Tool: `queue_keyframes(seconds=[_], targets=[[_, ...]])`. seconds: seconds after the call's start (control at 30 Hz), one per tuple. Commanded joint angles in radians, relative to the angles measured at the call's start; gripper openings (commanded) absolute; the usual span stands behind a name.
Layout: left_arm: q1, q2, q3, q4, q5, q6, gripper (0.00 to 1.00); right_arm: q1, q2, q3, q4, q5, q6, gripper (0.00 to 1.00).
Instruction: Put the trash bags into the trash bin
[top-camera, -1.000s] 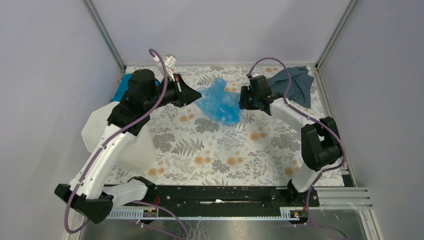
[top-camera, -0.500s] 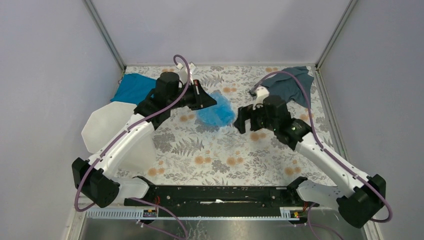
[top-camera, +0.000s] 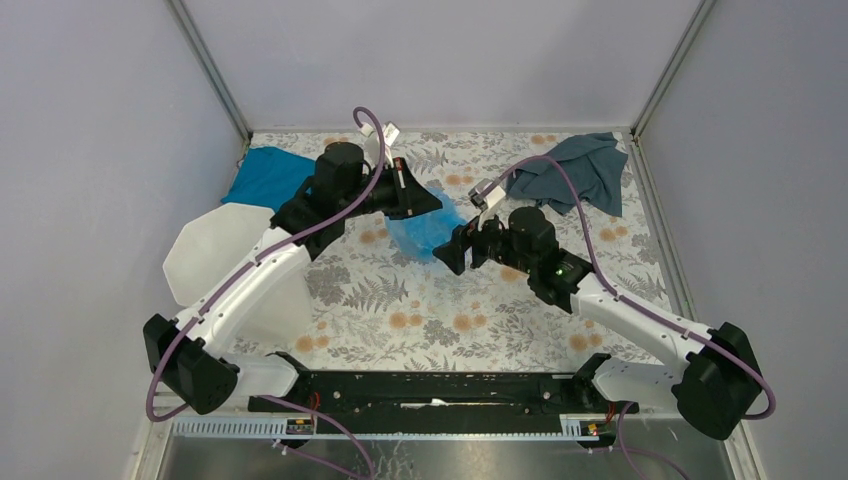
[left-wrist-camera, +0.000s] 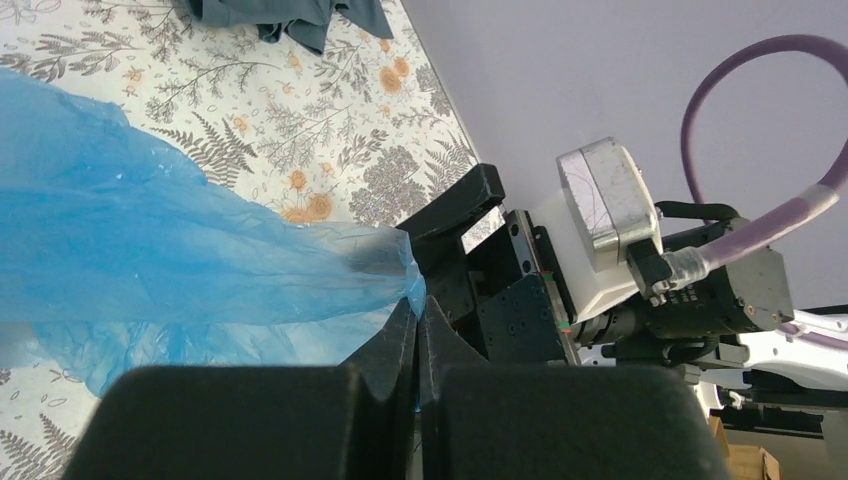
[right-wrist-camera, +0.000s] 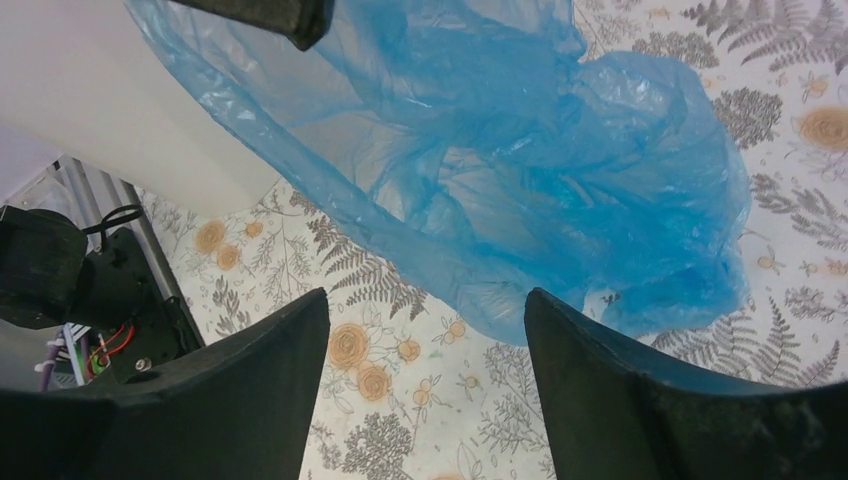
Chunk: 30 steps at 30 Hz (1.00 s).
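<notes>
L pincer (left-wrist-camera: 418, 300) is clenched on 1 gathered end of the trash bag (top-camera: 422, 238), thin blue film. Far L on the counter (top-camera: 440, 310) sits the trash bin (top-camera: 215, 250), white, w/ the L arm crossing it in the top view; teal cloth (top-camera: 265, 175) behind it. Bag is mid-counter, outside the bin & apart from it, lower part draped on the floral top. R pincer (right-wrist-camera: 425, 315) just R of the bag, released, jaws wide, nothing betw. them. Grey-blue cloth (top-camera: 575, 175) in back R corner.
</notes>
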Motion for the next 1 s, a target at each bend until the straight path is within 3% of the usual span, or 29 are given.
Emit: queue_keyframes(seconds=[0.0,0.13,0.17,0.2,0.23,0.27,0.3,0.37,0.4,0.43,0.77,0.97], targets=[[-0.006,-0.002,0.058,0.047,0.025,0.006,0.0,0.003,-0.007,-0.006,0.159,0.003,-0.04,0.74],[-0.005,0.004,0.07,0.04,0.035,0.027,0.0,0.003,0.021,-0.008,0.204,-0.003,0.004,0.47],[-0.006,0.004,0.073,0.04,0.039,0.037,0.0,0.003,0.023,-0.008,0.2,0.027,0.031,0.33],[-0.006,0.006,0.076,0.034,0.036,0.048,0.0,0.003,0.018,-0.001,0.176,0.084,0.074,0.11],[-0.006,0.006,0.08,0.019,0.022,0.059,0.1,0.003,0.005,0.007,0.125,0.178,0.148,0.0],[-0.006,0.007,0.085,0.0,0.004,0.072,0.23,0.0,-0.012,0.019,0.065,0.281,0.214,0.0],[-0.006,0.009,0.09,-0.022,-0.018,0.085,0.44,-0.008,-0.029,0.038,-0.061,0.386,0.281,0.0],[-0.006,0.012,0.094,-0.067,-0.066,0.107,0.77,-0.055,-0.046,0.06,-0.223,0.403,0.372,0.0],[-0.006,0.011,0.084,-0.084,-0.094,0.115,0.9,-0.08,-0.057,0.048,-0.249,0.365,0.382,0.0],[-0.006,0.01,0.068,-0.091,-0.12,0.122,0.97,-0.102,-0.072,0.028,-0.25,0.327,0.376,0.0],[-0.006,-0.022,-0.115,-0.127,-0.349,0.116,0.99,-0.265,-0.21,-0.055,-0.395,0.295,0.297,0.0],[-0.004,-0.044,-0.202,-0.054,-0.303,0.124,0.83,-0.338,-0.21,-0.049,-0.443,0.325,0.251,0.0]])
